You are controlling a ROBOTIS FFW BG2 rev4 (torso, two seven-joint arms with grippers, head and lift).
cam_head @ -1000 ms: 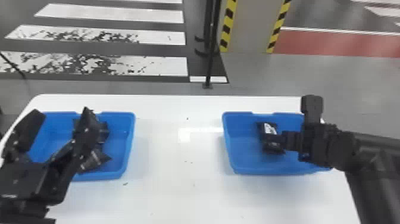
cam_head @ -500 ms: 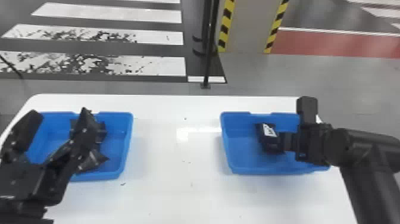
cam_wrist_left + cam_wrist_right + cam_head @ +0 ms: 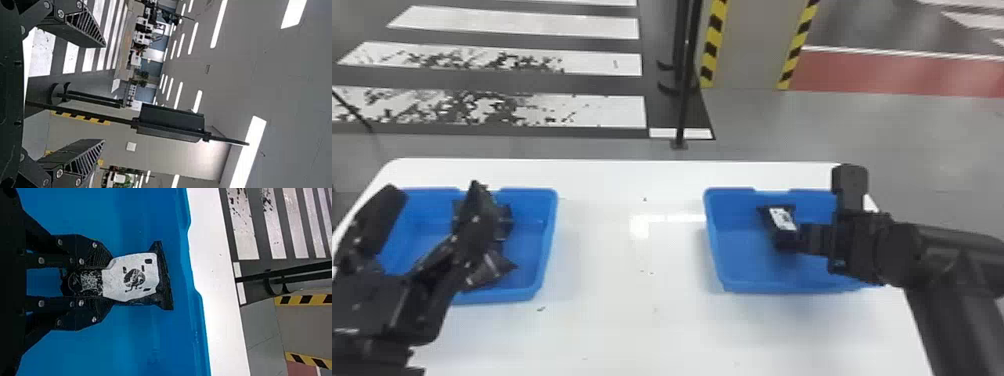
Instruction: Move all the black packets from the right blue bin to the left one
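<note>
Nearly wrapping up, I guess: the right tool [image 3: 110, 280] is pinching maybe the last black packet [image 3: 137, 293] in the right bin [image 3: 713, 240], near the table's right edge, left tool [image 3: 104, 93] is hanging spread, other packets [image 3: 488, 271] are lying in the left bin [image 3: 546, 245].

Large indoor hall; probably a workshop or robotics lab, as far as the blurred distance allows. Fitted with long ceiling strip lights [image 3: 219, 23]. Marked beyond the far edge of the white table [image 3: 642, 330], towards its far left corner, with white crosswalk stripes [image 3: 532, 25]. Past the same edge: grey pillar [image 3: 752, 50], yellow-and-black hazard bands [image 3: 711, 55]. Beyond the far right corner: red floor strip [image 3: 892, 72].
</note>
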